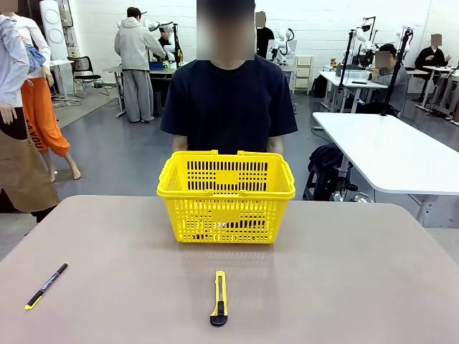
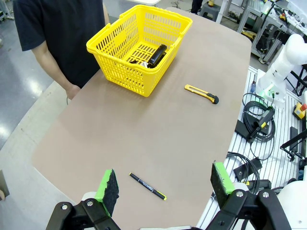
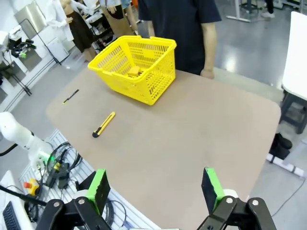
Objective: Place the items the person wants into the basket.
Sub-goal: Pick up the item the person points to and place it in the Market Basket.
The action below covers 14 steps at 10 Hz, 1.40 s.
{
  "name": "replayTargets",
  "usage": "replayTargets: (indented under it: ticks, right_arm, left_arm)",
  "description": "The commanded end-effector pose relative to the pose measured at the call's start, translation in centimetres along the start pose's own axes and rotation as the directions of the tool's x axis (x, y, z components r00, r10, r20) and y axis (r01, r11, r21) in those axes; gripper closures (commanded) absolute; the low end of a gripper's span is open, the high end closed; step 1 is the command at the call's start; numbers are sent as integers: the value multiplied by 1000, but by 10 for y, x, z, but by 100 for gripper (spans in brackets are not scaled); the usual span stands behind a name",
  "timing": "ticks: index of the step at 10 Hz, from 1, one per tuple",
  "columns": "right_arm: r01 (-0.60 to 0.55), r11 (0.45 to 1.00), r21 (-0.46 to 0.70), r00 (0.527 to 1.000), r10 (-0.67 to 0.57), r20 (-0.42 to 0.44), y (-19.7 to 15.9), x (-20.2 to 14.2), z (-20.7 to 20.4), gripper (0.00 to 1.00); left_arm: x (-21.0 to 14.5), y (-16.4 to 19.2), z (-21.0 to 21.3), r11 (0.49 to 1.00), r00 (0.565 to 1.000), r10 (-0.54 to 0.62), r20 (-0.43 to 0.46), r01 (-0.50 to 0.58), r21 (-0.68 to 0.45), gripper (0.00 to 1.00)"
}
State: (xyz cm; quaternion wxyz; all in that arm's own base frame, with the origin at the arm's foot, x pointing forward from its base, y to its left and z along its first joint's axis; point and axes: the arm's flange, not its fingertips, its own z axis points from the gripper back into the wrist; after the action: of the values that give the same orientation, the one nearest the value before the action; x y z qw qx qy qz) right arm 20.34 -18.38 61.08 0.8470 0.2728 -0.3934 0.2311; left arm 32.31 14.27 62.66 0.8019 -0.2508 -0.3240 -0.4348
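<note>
Where the front view looks across the table (image 1: 344, 287), we record the yellow basket (image 1: 226, 188) at centre frame, standing upright at the far edge just before the person (image 1: 228, 104) in the dark T-shirt. Below it, near the bottom centre, lies the yellow-and-black utility knife (image 1: 219, 298), well apart from the basket. At lower left of the frame lies the thin black pen (image 1: 46, 285) with its yellow end toward the bottom edge.

In the left wrist view we list the left gripper (image 2: 165, 184) at the bottom edge, its green-padded fingers (image 2: 108, 184) spread wide with nothing held between them. The basket sits in the upper middle of that frame, and inside it we see the black stapler (image 2: 157, 55) lying on the floor of the basket. The pen lies on the table, seen between the fingers.

In the right wrist view we list the right gripper (image 3: 154, 187), likewise spread wide and holding nothing. The basket sits upper left of centre there, and a small yellow item (image 3: 133, 71) rests inside it; we cannot tell whether it is the tape measure. The marker we see on the table, left of the knife.
</note>
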Motion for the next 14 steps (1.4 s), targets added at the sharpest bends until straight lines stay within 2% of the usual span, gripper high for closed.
replayTargets:
  ticks: [1,14]
  right_arm:
    - [2,1000,-14,1000,-1,6,-2,1,1,0]
    - [2,1000,-14,1000,-1,6,-2,1,1,0]
  left_arm:
    - [-1,0,0,1000,1000,-15,3,15,-8,0]
    - [-1,0,0,1000,1000,-15,3,15,-8,0]
